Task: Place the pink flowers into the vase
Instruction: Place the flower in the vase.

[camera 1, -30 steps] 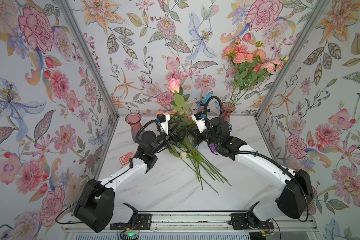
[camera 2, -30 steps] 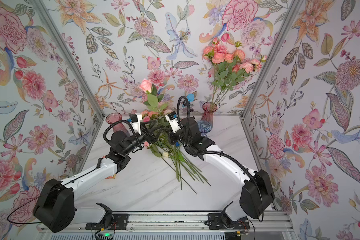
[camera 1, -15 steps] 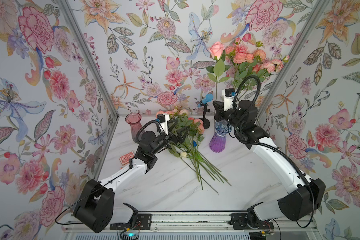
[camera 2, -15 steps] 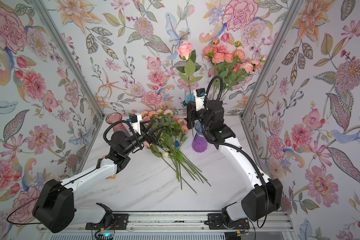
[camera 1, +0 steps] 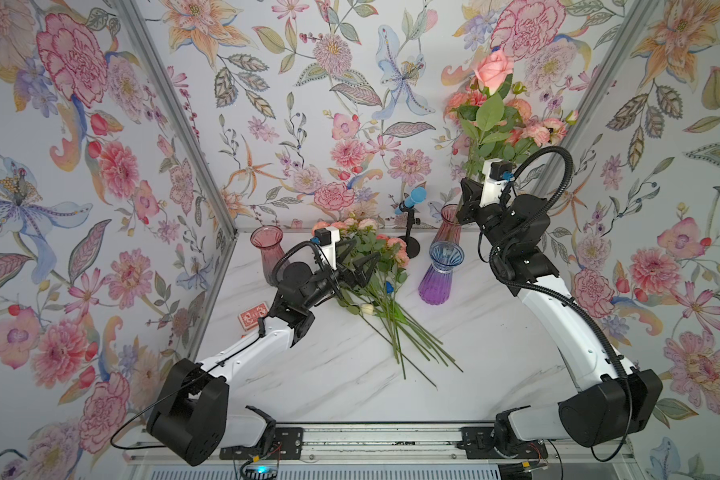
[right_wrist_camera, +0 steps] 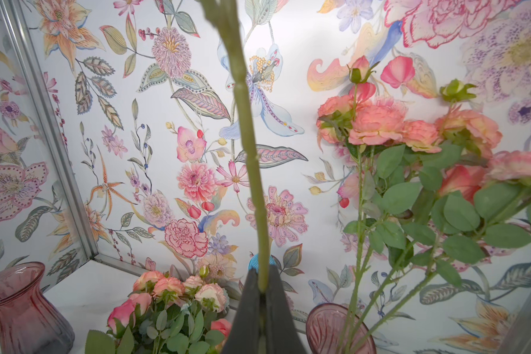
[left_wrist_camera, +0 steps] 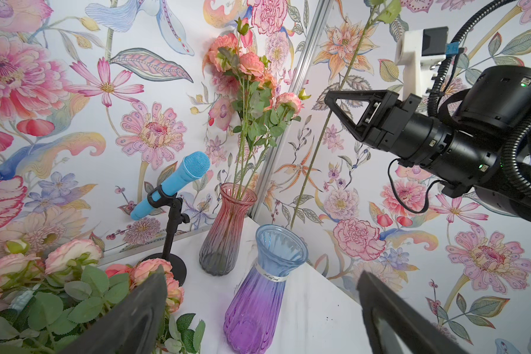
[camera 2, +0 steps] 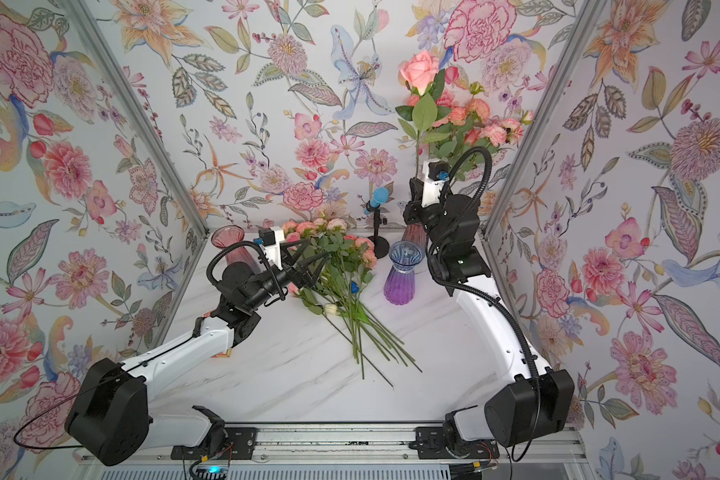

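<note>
Jutting from right tool (right_wrist_camera: pixel 262 285) — rose (camera 1: pixel 493 70)

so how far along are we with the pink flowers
Done: several pink blooms already stand in the back vase. In hand: the right gripper is shut on a pink rose, raised beside that vase, stem not yet in. Still to go: a pile of pink flowers lies on the table under the open left gripper.

— Where are the pink flowers (camera 1: pixel 375 266)?
— Most lie heaped on the tabletop (camera 1: pixel 474 332); several stand in the red-grey vase (left_wrist_camera: pixel 224 233); one rose (camera 1: pixel 493 68) is upright near it, stem in the right gripper (right_wrist_camera: pixel 262 274).
</note>
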### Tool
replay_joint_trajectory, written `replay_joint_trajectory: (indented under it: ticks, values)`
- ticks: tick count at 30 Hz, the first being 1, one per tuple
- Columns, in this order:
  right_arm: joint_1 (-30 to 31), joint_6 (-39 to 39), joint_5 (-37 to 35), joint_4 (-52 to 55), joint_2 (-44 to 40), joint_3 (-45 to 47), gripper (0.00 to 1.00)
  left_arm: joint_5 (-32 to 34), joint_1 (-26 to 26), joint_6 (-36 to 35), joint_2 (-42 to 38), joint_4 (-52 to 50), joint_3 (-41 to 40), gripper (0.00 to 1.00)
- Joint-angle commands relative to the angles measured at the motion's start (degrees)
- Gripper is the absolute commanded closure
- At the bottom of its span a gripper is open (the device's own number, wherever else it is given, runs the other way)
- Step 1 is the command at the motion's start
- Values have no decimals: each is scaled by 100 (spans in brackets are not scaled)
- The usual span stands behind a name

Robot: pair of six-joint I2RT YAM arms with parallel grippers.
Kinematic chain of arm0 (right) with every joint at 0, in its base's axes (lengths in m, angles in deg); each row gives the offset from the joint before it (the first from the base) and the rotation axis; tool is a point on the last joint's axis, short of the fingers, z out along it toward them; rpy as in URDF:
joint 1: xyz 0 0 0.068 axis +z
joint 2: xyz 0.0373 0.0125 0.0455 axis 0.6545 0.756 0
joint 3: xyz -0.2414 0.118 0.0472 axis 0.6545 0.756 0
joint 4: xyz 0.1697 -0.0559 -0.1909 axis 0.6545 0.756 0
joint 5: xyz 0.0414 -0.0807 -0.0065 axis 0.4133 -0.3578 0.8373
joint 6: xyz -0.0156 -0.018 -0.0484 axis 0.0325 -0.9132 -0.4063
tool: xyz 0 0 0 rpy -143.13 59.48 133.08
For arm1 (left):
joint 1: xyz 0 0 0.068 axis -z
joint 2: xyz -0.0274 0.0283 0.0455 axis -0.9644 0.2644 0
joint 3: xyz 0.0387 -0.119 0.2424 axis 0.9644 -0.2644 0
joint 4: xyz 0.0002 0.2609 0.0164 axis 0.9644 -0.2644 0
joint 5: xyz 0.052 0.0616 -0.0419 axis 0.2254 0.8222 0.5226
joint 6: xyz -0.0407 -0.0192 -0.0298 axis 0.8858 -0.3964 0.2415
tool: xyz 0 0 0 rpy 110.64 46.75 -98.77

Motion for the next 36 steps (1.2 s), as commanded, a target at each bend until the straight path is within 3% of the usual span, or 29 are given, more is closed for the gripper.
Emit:
replay_joint_trajectory:
  ticks: [1,10,25,32,36]
  values:
    - [-24,-56,-44,-445,116,492,100,-30,-2,-237,-80,-61,-42,0]
    - [-46,-30,-137,-942,264,1460,100,167,163,-673,-120,-419,12,0]
    - [-60,-21,-457,-1041,375,2202,99,274,312,-945,-142,-605,30,0]
    - [-68,58,-500,-954,218,2421,92,304,363,-994,-125,-649,48,0]
    - [-68,66,-453,-869,150,2499,82,319,392,-1020,-116,-675,44,0]
